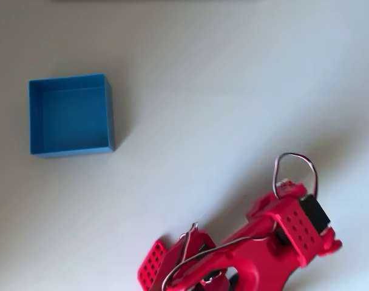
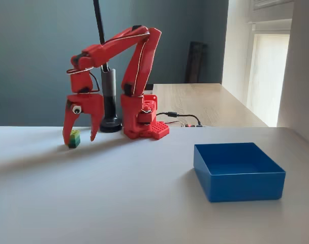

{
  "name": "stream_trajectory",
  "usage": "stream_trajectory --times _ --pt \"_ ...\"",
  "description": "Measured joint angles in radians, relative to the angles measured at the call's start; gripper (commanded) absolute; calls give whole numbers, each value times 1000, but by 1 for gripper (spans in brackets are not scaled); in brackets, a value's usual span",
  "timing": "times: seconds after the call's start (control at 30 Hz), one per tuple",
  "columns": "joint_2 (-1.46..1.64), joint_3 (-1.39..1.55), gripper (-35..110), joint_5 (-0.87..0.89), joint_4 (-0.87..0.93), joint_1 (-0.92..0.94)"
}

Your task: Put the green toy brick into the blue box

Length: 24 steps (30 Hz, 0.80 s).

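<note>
In the fixed view the small green toy brick [image 2: 73, 138] sits on the white table at the left. My red gripper [image 2: 79, 141] points straight down over it, open. The brick stands between the two fingers, close against the left finger [image 2: 68, 127], with a wide gap to the right one. The blue box [image 2: 238, 170] rests empty at the right front of that view, far from the gripper. From overhead the blue box [image 1: 71, 115] lies at the upper left and my red arm [image 1: 275, 236] at the bottom right, covering the brick.
The arm's red base [image 2: 143, 124] stands behind the gripper, beside a black pole on a round foot [image 2: 110, 101]. Cables [image 2: 182, 119] trail right of the base. A wooden tabletop [image 2: 205, 101] lies further back. Bare white table [image 2: 144, 173] separates brick and box.
</note>
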Motion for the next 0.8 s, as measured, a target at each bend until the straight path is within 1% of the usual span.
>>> stream_trajectory --times 0.5,0.7,0.8 --pt "0 -51 28 -35 -3 140" --pt "0 5 26 -41 -92 172" --pt "0 46 22 -44 -129 176"
